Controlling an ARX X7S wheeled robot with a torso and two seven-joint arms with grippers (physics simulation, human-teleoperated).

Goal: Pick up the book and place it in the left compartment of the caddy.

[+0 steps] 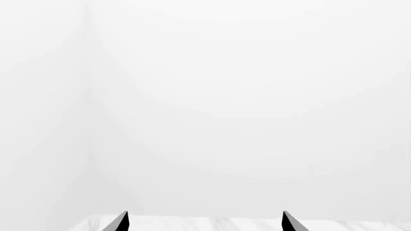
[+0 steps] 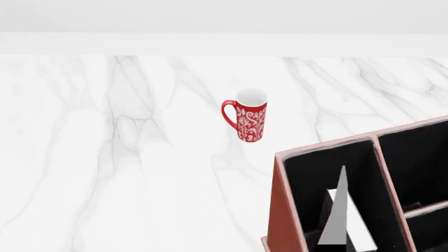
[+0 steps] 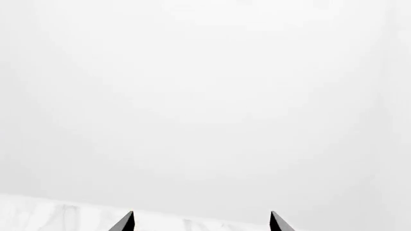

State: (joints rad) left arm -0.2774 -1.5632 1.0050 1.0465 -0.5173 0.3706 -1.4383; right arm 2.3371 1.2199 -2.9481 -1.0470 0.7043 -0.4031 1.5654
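Note:
The reddish-brown caddy [image 2: 328, 145] fills the lower right of the head view. Its long black-lined left compartment [image 2: 306, 184] holds the book [image 2: 341, 210], which shows as a thin grey wedge with a white strip of page edges, leaning inside the slot. Neither arm appears in the head view. My left gripper [image 1: 205, 222] is open, its two dark fingertips wide apart with only the marble edge and a white wall beyond. In the same way my right gripper [image 3: 202, 222] is open and holds nothing. Neither wrist view shows the book or the caddy.
A red mug [image 2: 248, 118] with a white pattern stands upright on the white marble table [image 2: 105, 157], up and left of the caddy and apart from it. Two shorter caddy slots [image 2: 420, 163] lie to the right of the long one. A white wall runs behind the table.

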